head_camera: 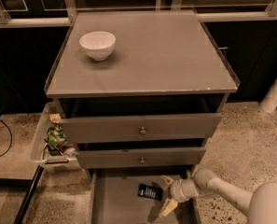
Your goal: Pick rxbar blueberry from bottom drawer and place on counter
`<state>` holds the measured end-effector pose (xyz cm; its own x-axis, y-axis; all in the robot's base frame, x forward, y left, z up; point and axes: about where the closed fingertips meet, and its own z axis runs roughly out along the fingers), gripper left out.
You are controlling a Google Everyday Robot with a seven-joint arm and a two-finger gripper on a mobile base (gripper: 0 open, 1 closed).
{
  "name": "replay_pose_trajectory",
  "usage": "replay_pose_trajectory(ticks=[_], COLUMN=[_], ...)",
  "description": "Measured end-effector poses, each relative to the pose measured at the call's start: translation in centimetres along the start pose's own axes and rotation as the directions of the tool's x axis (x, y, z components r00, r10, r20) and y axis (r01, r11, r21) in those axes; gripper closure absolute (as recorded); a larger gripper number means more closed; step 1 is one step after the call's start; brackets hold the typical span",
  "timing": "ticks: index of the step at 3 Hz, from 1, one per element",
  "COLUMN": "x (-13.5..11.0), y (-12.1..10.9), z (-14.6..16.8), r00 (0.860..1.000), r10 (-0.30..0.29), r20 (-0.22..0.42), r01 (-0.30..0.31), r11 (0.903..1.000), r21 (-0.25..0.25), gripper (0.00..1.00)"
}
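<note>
The rxbar blueberry (150, 192), a small dark wrapper with white lettering, lies flat on the grey floor of the pulled-out bottom drawer (117, 204), near its back. My gripper (167, 195) is inside the drawer just right of the bar, its two tan fingers (168, 208) spread open, one above and one below. It holds nothing. The white arm comes in from the lower right. The counter (161, 55) is the grey cabinet top above.
A white bowl (97, 45) stands on the counter's back left. Two upper grey drawers with brass knobs (142, 131) sit slightly open above the bottom one. A white bin (47, 141) with packets stands left of the cabinet. Speckled floor lies to the right.
</note>
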<state>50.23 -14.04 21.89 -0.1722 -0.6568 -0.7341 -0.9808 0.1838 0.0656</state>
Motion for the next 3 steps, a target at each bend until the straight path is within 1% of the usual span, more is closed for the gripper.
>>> replay_pose_trajectory(ticks=[1,2,3], x=[1.0,1.5,2.1], y=[-1.2,-2.4,-3.3], z=[1.9,3.2,4.4], r00=[1.0,0.999,0.999], r10=[0.01,0.007,0.002], r20=[0.023,0.041,0.042], r01=[-0.011,-0.011,-0.006], r11=[0.9988,0.996,0.9936], r21=[0.048,0.089,0.112], gripper=[0.0,0.0,0.0])
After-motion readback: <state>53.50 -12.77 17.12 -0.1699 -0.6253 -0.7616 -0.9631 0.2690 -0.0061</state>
